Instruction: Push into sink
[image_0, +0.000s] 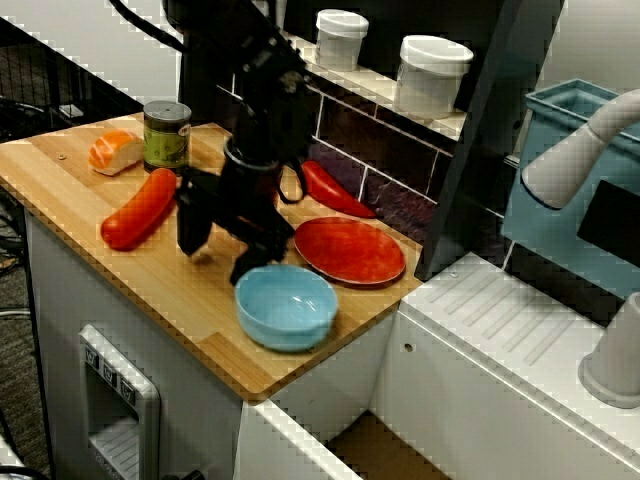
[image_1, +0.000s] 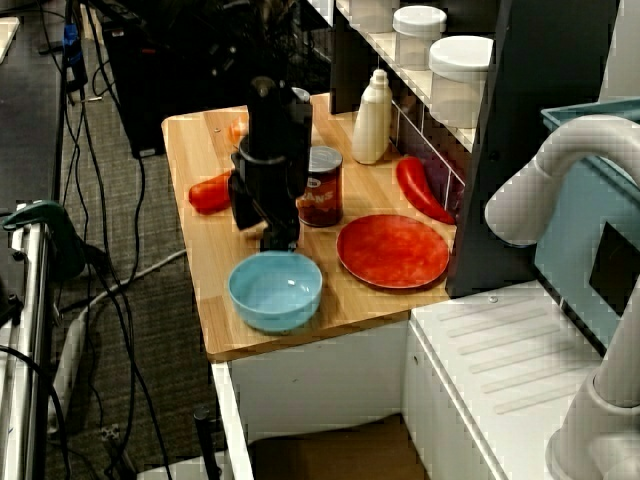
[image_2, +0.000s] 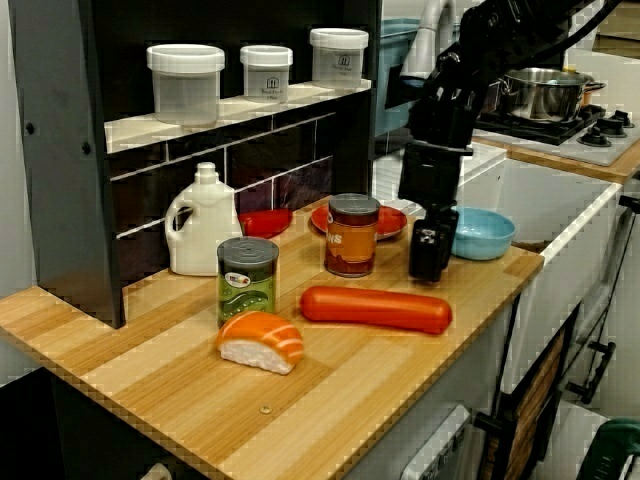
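Sitting just beside tool (image_0: 222, 250), blue bowl (image_0: 286, 305) (sink-side).

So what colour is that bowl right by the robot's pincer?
Light blue. The bowl shows best in the view from the front corner of the wooden counter, beside the red plate.

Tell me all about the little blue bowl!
The blue bowl is light blue, smooth and shiny like plastic, round with a plain rim. It stands upright and empty near the edge of the wooden counter closest to the sink. The red plate lies right beside it; whether they touch is unclear. The black gripper hangs just behind the bowl, seemingly not touching it yet.
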